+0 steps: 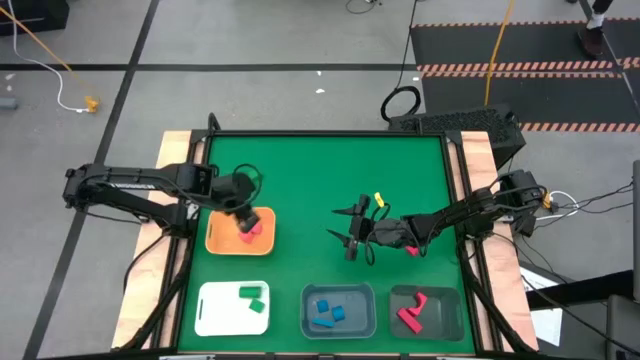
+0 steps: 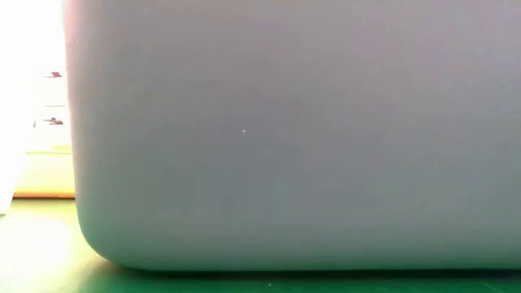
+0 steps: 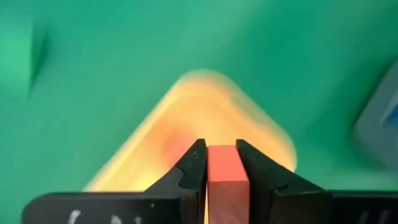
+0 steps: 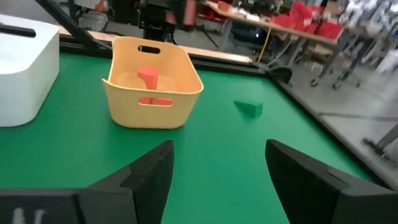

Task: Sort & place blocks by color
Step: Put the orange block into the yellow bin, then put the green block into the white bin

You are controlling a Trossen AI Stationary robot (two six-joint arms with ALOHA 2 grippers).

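Over the orange plastic tray [image 1: 240,236] at left-centre of the high view, my left gripper [image 1: 243,222] is clamped on a small red block [image 3: 226,172]; in the left wrist view that block sits squeezed between my two dark fingers [image 3: 189,177] at the bottom centre of the frame, with the tray's rounded corner blurred beyond it. More pink-red pieces [image 1: 254,229] lie in the tray just beside the gripper.

At mid-frame of the high view my right gripper [image 1: 349,232] hangs above the green table mat [image 1: 320,180], its fingers spread wide with nothing between them. In the right wrist view the orange tray stands in the upper left-centre with a red piece [image 4: 148,77] upright inside, and a lone small green block [image 4: 249,107] lies on the mat right of it, well apart from my fingertips.

Along the bottom of the high view stand three more trays: a white one [image 1: 215,318] holding green blocks [image 1: 251,295], a grey-blue one [image 1: 362,300] holding blue blocks [image 1: 327,312], and a dark grey one [image 1: 448,315] holding red bars [image 1: 413,312]. A small red piece [image 1: 412,250] shows under my right arm, partly hidden by it.

The low view is almost wholly filled by a pale grey tray wall [image 2: 293,138], so it shows nothing of either gripper. The left wrist view is smeared, and the tray's contents cannot be made out there.
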